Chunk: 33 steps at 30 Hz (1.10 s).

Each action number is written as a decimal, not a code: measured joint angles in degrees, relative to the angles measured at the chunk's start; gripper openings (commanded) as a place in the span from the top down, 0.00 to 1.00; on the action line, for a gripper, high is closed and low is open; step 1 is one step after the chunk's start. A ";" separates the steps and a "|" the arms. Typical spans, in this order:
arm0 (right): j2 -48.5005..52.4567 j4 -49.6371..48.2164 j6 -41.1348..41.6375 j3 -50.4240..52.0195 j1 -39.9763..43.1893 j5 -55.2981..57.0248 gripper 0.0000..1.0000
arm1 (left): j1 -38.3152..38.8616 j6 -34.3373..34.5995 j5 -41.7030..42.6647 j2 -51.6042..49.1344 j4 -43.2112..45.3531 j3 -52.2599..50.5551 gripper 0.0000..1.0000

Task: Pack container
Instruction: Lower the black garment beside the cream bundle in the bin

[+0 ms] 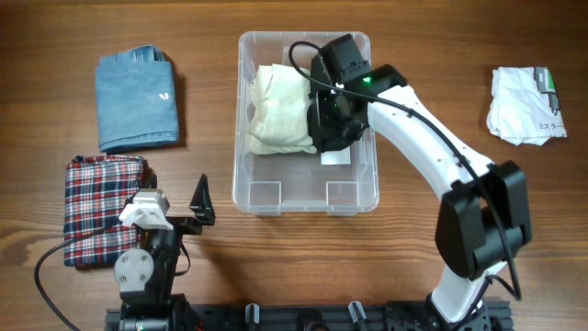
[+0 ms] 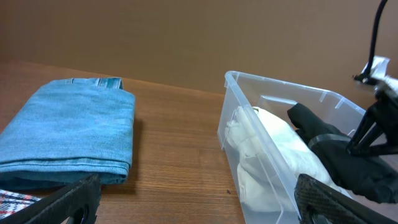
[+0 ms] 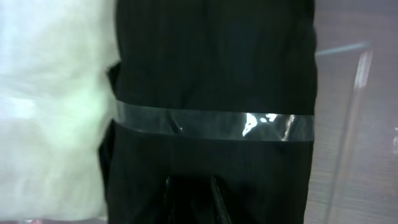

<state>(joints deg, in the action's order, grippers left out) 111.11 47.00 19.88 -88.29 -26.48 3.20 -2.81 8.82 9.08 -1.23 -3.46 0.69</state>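
Clear plastic container [image 1: 303, 191] at the middle of the table. Inside it, right gripper [image 1: 333, 119], over black folded garment [image 3: 211, 68] at the right side, touching cream cloth [image 1: 276, 110]. Left gripper [image 1: 202, 206] with jaws wide apart, outside the container near its front-left corner, beside plaid cloth [image 1: 96, 207].

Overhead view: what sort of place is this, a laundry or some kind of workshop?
Probably a robot test bench: a white robot arm mounted at a wooden table, a folded blue garment and plaid cloth laid out apart, and a clear container partly packed.
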 measured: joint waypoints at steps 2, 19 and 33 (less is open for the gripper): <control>0.92 0.07 0.02 0.00 0.00 -0.22 0.80 | 0.00 0.00 0.02 0.00 0.00 0.00 0.00; 3.50 -2.58 0.46 -0.04 0.00 2.05 0.83 | 0.00 0.00 0.02 0.00 0.00 0.00 0.00; -1.90 -14.49 0.63 -0.04 0.00 4.39 0.81 | 0.00 -0.02 0.00 0.00 0.00 0.00 0.00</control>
<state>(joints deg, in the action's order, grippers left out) 109.21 32.51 20.51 -88.33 -26.48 7.60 -2.81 8.80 9.08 -1.23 -3.46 0.69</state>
